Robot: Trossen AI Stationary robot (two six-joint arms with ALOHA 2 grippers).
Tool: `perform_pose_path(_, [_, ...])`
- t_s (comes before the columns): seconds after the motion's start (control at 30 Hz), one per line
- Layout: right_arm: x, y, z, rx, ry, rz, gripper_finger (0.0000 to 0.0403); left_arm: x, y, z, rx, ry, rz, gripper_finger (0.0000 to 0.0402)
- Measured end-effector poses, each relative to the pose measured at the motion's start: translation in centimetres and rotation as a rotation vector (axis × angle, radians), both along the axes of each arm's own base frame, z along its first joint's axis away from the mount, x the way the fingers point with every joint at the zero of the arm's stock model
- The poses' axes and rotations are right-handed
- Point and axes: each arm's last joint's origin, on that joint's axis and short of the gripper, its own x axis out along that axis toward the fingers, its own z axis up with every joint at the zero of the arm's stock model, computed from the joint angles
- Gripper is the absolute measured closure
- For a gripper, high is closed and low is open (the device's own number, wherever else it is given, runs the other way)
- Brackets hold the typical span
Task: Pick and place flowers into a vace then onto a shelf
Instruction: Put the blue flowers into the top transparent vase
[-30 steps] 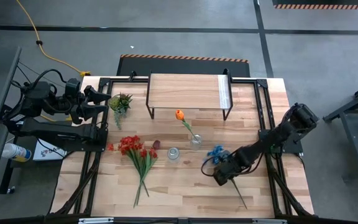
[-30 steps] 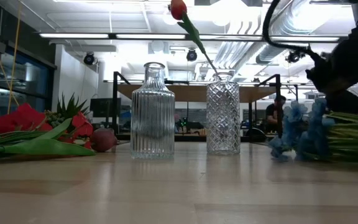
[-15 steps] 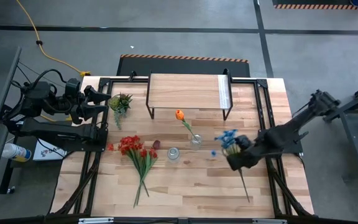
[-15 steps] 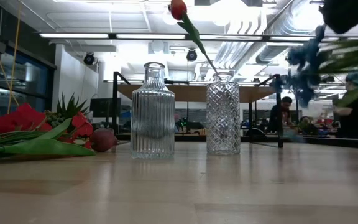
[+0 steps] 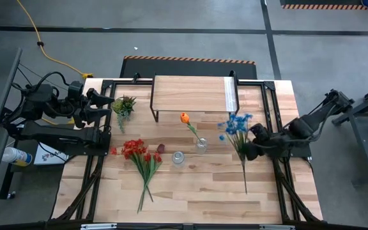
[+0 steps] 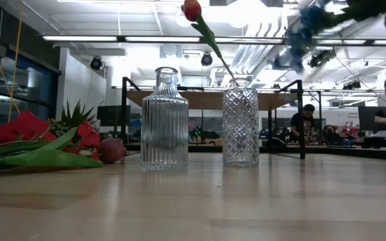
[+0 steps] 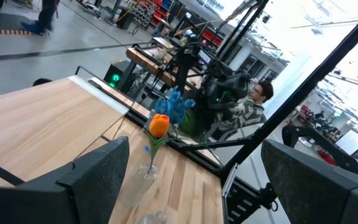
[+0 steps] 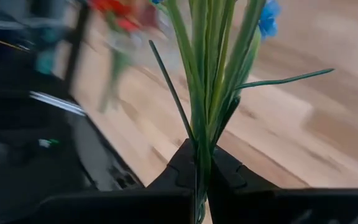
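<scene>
Right wrist view is showing the right gripper (image 8: 201,180) clamping its two dark fingers tight on the green stems of the blue-bloomed artificial flower bunch (image 8: 213,81), the stems rising straight out from between the jaws. From above, that gripper (image 5: 250,151) is holding the bunch (image 5: 236,125) clear of the wooden tabletop (image 5: 190,191), with the blue blooms pointing away from the jaws toward the low shelf with a light plank top and black metal legs (image 5: 193,93), and the stem ends trailing out behind the jaws. Just beside the blooms, the clear diamond-cut glass vase (image 5: 201,145) is standing with the single orange tulip (image 5: 184,118) in it, and the clear ribbed glass bottle (image 5: 178,157) is standing a little farther off. Beyond these, the red-bloomed bunch (image 5: 136,152) is lying flat on the table near a dark maroon tulip (image 5: 160,148). Well apart, the left gripper (image 5: 105,102) is waiting with its jaws spread wide beside a small green leafy tuft (image 5: 124,104).
</scene>
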Motion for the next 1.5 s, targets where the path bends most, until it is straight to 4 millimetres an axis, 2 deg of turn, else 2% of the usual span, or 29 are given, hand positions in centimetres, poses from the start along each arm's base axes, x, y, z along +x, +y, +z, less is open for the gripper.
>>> perform_pose_path(0.17, [-0.5,-0.9,2.1,-0.105,-0.229,-0.048,0.0400,0.0,0.0,0.0,0.001,0.000,0.017,0.0002])
perform_pose_path(0.33, [-1.2,-2.0,4.5,-0.288,-0.454,-0.146,0.0400,0.0,0.1,0.0,0.001,0.000,0.019,0.0002])
perform_pose_path(0.5, [-1.8,-2.6,6.8,-0.481,-0.602,-0.180,0.0400,0.0,0.1,0.0,0.001,0.000,0.020,0.0002])
perform_pose_path(0.7, [-1.4,-2.4,9.3,-0.749,-0.719,-0.138,0.0400,0.0,0.1,0.0,0.001,0.000,0.030,0.0002])
perform_pose_path(0.93, [-0.2,-1.2,10.0,-0.961,-0.800,0.031,0.0400,0.0,0.1,0.0,0.001,0.000,0.046,0.0002])
perform_pose_path(1.3, [1.4,0.6,9.8,-1.113,-0.954,0.323,0.0400,0.0,0.1,0.0,0.001,0.000,0.048,0.0002])
perform_pose_path(1.5, [1.3,0.9,10.4,-1.179,-1.067,0.384,0.0400,0.0,0.1,0.0,0.001,0.000,0.048,0.0002])
